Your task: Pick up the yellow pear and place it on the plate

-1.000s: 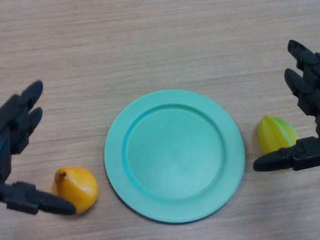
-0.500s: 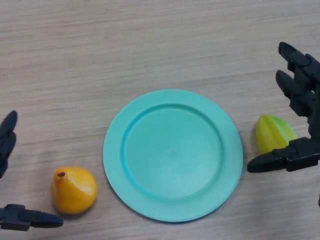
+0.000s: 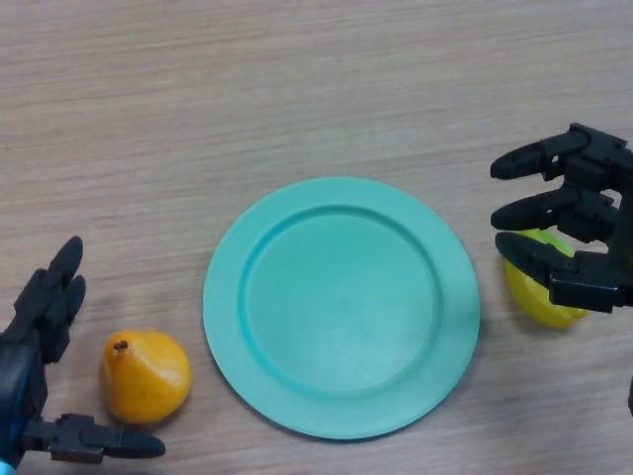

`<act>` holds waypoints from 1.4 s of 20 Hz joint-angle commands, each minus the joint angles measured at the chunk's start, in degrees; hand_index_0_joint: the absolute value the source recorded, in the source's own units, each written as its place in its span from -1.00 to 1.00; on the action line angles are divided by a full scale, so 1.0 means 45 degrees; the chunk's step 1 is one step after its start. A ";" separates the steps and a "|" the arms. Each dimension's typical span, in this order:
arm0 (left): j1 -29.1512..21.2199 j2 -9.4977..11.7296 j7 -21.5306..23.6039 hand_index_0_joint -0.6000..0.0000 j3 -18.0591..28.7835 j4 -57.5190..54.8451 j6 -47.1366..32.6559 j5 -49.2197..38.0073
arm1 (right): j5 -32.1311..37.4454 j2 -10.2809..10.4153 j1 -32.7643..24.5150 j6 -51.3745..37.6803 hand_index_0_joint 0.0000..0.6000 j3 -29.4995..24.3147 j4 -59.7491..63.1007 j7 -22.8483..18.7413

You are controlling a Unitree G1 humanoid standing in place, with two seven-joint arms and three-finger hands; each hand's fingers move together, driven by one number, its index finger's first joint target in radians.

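Note:
The orange-yellow pear lies on the wooden table at the lower left, stem up and to the left, just clear of the green plate in the middle. My left hand is open at the lower left edge, its fingers left of the pear and its thumb below it, not touching. My right hand is at the right edge with its fingers pointing left. It sits over a yellow-green ridged fruit, with its thumb lying across the fruit's top and its fingers nearly closed to the thumb above it.
The plate holds nothing. The yellow-green fruit lies just right of the plate's rim, partly hidden by my right hand. Bare wooden table runs across the whole far half.
My right hand has nearly closed over the yellow-green fruit, fingers now pointing left. My left hand drew back left, then came in again beside the pear. The pear and plate have not moved.

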 commanded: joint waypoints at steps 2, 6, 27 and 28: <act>-0.0490 0.0662 0.1272 0.39 0.0170 -0.0013 -0.2848 0.0173 | 0.0403 -0.0249 -0.0354 -0.1615 0.83 -0.0826 -0.0658 -0.0234; -0.0774 0.0911 0.2720 -0.67 0.0005 0.0834 -0.3940 0.1782 | 0.0169 -0.0302 -0.0379 -0.1873 -0.21 -0.0854 -0.0569 -0.0271; -0.1378 -0.0235 0.0722 -1.00 -0.2611 -0.5166 0.2281 0.0656 | -0.0338 -0.0310 -0.0559 -0.2224 -1.00 -0.0871 -0.0806 -0.0630; -0.1481 -0.0295 0.0787 -1.00 -0.2838 -0.4996 0.2326 0.0833 | -0.0377 -0.0326 -0.0556 -0.2235 -1.00 -0.0876 -0.0809 -0.0631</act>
